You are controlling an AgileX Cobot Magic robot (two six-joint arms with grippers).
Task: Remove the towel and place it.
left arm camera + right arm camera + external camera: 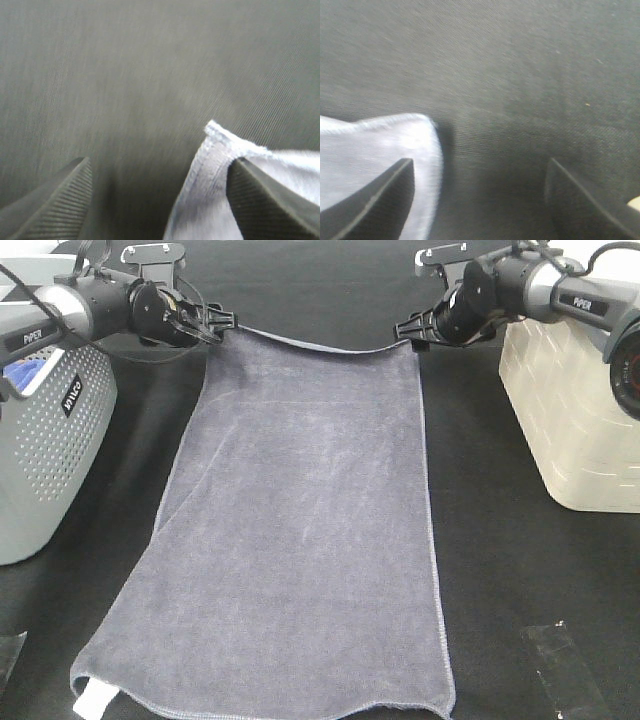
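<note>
The slate grey-blue towel [300,520] lies spread flat on the black table, its long side running from far to near, with a small white tag [95,700] at its near left corner. My left gripper [215,325] is at the towel's far left corner. In the left wrist view the gripper [161,160] is open, and the towel's hemmed corner [210,165] lies against one finger. My right gripper [412,335] is at the far right corner. In the right wrist view it [480,160] is open, with the towel corner [375,145] by one finger.
A grey perforated basket [40,440] stands at the left edge with a bright blue cloth [25,370] in it. A cream woven-pattern bin [570,410] stands at the right. A clear plastic strip [560,660] lies on the table at the near right.
</note>
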